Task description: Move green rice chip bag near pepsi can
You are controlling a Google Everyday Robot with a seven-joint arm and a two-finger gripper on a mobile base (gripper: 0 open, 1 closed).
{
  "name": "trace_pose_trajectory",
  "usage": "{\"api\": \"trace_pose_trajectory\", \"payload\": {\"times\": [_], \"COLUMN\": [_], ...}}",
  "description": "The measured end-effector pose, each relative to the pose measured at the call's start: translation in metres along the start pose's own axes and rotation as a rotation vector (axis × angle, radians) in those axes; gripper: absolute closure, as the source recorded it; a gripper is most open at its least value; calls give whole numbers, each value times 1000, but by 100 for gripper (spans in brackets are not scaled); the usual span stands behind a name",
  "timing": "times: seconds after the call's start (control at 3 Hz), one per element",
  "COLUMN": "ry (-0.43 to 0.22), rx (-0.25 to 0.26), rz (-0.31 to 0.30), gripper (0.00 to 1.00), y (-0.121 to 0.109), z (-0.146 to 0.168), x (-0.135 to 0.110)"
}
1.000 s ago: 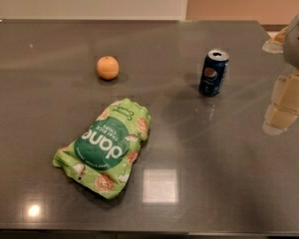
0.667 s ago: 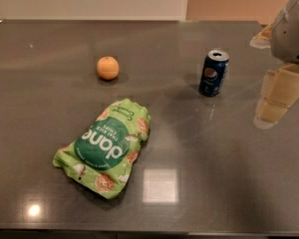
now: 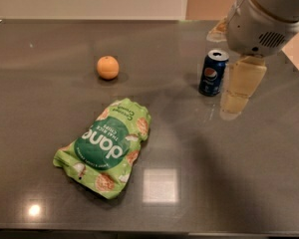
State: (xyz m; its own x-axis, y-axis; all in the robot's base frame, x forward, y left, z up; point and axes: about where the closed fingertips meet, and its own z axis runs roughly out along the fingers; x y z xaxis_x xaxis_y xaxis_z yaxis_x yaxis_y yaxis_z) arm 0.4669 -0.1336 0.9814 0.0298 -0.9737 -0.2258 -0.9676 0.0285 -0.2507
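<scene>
Lying flat on the dark grey bench (image 3: pixel 45 39), the green rice chip bag (image 3: pixel 105 148) sits left of centre toward the near edge, angled so its dark oval and white lettering read upside down. The pepsi can (image 3: pixel 213 72) stands upright further back and to the right, well apart from the bag. An orange (image 3: pixel 108 67) rests alone behind the bag, apart from both.

The gripper (image 3: pixel 232 103) hangs just to the right of the can, its pale yellowish end pointing down toward the bench. It is open, and it holds nothing visible. The arm's white housing (image 3: pixel 261 19) fills the upper right corner.
</scene>
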Motion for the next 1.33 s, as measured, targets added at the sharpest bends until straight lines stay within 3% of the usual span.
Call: {"api": "trace_pose_trajectory", "payload": {"times": [0.67,1.33], "ry": [-123,-167], "rx": [-14,-60], "rz": [-159,-325], "gripper": [0,0], "y": [-8,-3], "z": [16,47], "x": [-62,-112]}}
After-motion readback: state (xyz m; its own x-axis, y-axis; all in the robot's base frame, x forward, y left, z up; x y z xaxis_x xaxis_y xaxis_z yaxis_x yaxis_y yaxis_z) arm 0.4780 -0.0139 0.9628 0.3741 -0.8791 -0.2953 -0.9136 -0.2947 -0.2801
